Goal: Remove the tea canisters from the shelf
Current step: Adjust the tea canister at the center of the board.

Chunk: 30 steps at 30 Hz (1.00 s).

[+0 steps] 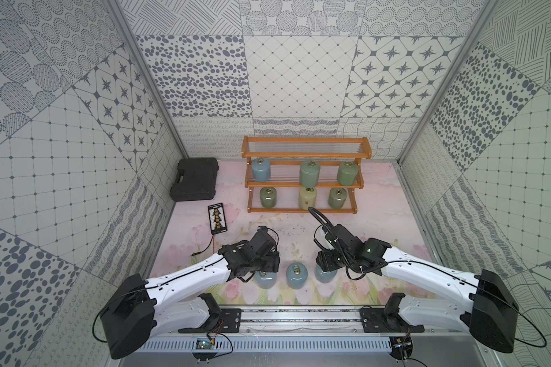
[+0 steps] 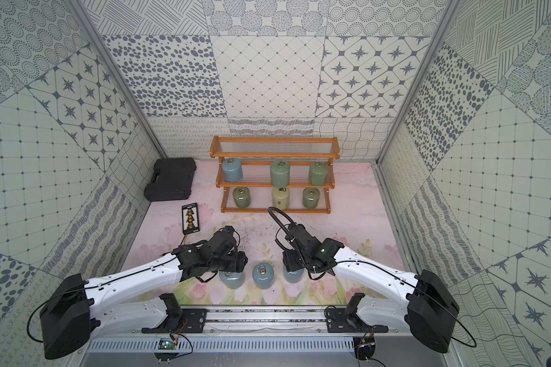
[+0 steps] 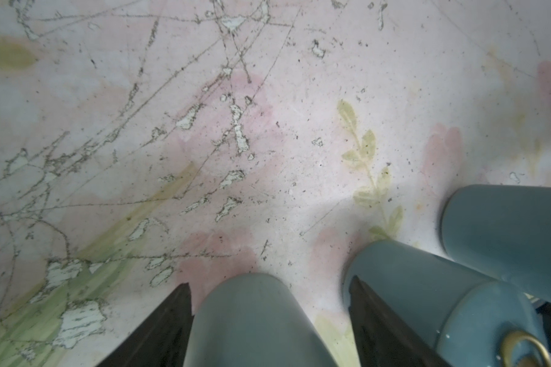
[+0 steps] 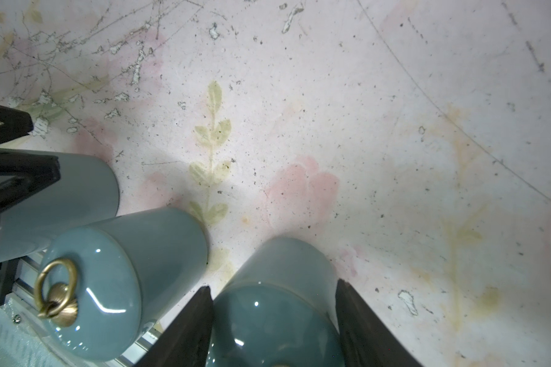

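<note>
- Closest to the robot's base, three canisters stood upright in a row on the flowered table (image 1: 268, 228): the left blue canister (image 1: 266, 282), the middle blue canister (image 1: 296, 275) and the right blue canister (image 1: 325, 278)
- The left gripper (image 3: 268, 284) straddled the left blue canister (image 3: 252, 317) with its jaws apart; in the left wrist view one finger (image 3: 159, 327) lay against the canister's side, and a gap showed at the other
- The right gripper (image 4: 273, 286) was clamped on the right blue canister (image 4: 277, 317), both fingers pressed to its sides
- The middle blue canister stood free between them, its brass ring (image 4: 56, 287) on top
- Farther out, toward the left, a black board (image 1: 217, 220) with a cable lay flat
- At the back stood the shelf (image 1: 299, 155)
- Its lower tier held a left green canister (image 1: 268, 197), a cream canister (image 1: 307, 197) and a right green canister (image 1: 337, 198)
- Its middle tier held a shelved blue canister (image 1: 261, 170) at the left, then a centre green canister (image 1: 309, 173) and an end green canister (image 1: 346, 173)
- A black case (image 1: 194, 179) lay left of the shelf, by the left wall
</note>
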### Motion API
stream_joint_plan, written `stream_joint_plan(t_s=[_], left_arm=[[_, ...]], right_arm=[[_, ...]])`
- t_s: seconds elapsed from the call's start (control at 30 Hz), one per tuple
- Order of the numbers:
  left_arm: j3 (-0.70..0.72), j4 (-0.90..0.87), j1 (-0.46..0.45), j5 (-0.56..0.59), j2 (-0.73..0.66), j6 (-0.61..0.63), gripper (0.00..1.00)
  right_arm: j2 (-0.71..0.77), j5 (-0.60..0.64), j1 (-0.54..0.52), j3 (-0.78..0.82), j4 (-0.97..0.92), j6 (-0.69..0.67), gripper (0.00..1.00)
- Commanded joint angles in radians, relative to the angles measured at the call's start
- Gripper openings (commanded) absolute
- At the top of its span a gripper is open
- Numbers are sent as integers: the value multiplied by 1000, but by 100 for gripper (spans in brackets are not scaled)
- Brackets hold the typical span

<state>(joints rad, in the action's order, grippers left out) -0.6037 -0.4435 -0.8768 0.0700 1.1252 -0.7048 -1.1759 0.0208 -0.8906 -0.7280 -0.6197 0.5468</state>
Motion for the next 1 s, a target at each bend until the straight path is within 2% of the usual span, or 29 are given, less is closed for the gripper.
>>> stream_joint_plan(t_s=[0.0,0.2,0.5,0.7,0.83,0.97], left_arm=[[-16,-82,-3,50,-3,17,87],[-58,-73,-1,83,12,54,93],[-86,-31,36,62,31,90,95],[-105,31,40,59,17,150,97],[-125,60,42,56,5,187,97],[-158,84,51,65,-9,237,98]], right_arm=[[18,-28,-2,4,-56,19,63],[39,-43,-2,8,-105,37,62],[97,-32,-2,50,-120,76,62],[62,-19,5,-1,-97,51,64],[57,-24,32,-39,-85,30,67],[114,-26,102,-76,-54,1,70]])
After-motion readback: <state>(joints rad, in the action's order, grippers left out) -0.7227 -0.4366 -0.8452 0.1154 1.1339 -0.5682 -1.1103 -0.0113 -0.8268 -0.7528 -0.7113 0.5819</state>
